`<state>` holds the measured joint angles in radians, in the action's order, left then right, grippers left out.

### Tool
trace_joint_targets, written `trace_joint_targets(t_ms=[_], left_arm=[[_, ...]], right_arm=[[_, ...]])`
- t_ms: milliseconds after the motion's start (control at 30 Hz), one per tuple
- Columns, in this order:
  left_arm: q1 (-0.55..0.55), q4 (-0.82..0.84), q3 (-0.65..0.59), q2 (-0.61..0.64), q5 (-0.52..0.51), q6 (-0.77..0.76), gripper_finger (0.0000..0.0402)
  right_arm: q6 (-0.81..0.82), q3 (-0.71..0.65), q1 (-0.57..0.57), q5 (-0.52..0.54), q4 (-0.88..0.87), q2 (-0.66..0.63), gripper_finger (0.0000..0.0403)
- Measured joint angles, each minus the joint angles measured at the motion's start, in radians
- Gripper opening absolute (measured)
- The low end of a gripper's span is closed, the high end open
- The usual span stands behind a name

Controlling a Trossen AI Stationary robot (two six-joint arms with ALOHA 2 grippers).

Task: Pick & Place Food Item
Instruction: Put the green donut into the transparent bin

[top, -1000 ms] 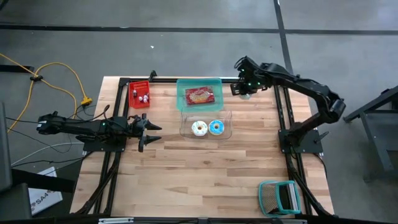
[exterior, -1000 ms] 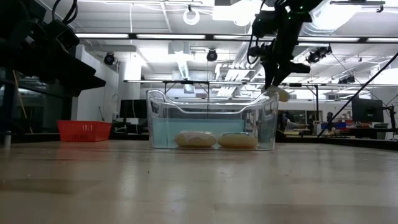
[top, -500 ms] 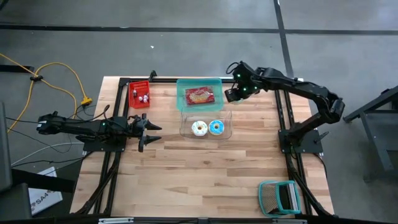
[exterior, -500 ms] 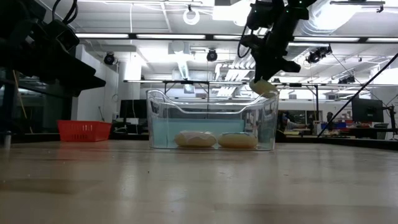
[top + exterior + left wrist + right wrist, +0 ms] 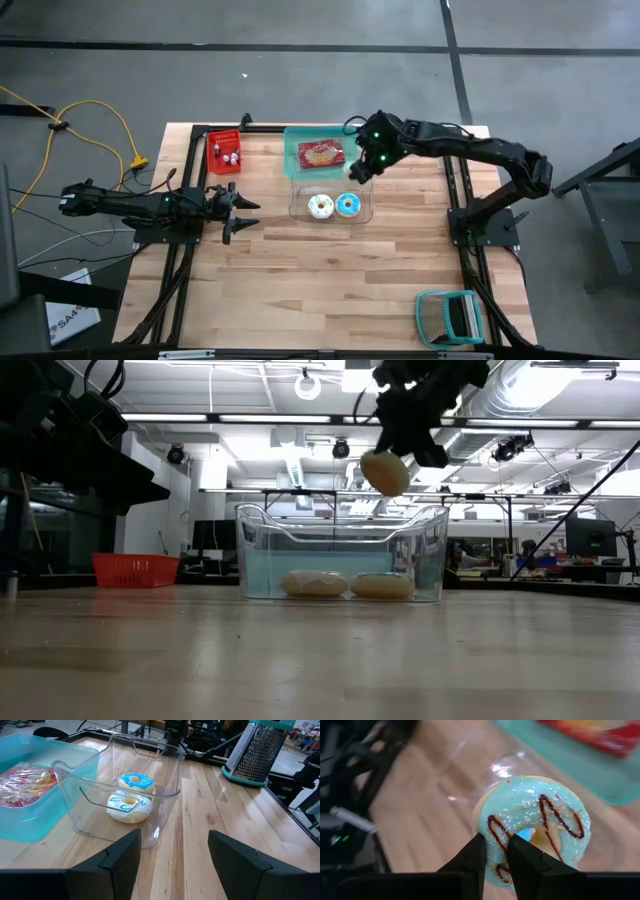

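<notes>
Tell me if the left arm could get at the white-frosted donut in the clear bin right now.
Probably yes. The left end effector is open and empty, beside the clear bin, which has no lid. It would have to come in over the wall to reach the white-frosted donut.

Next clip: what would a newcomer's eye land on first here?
The right gripper is pinching a teal-iced donut with dark drizzle, held in the air above the clear bin. Two more donuts already lie inside that bin, beside a teal tray with a packet. The left gripper waits open at the table's left.
</notes>
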<state>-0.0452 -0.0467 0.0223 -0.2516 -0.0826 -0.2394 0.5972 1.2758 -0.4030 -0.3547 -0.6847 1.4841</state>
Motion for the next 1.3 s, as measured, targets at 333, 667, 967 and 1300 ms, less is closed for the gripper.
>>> trace_joint_targets(t_ms=[333,667,967,1300], left_arm=[[0.000,0.000,0.000,0.000,0.000,0.000,0.0225],[0.000,0.000,0.000,0.000,0.000,0.000,0.0225],[0.000,-0.003,0.000,0.000,0.000,0.000,0.0225],[0.000,-0.008,0.000,0.000,0.000,0.000,0.0225]], right_arm=[[-0.019,0.000,0.125,-0.065,0.152,0.000,0.0064],[-0.020,0.000,0.177,0.095,0.166,0.002,0.0064],[-0.038,0.000,0.181,0.112,0.112,0.094,0.0064],[-0.112,0.000,0.181,0.107,0.126,0.185,0.0064]])
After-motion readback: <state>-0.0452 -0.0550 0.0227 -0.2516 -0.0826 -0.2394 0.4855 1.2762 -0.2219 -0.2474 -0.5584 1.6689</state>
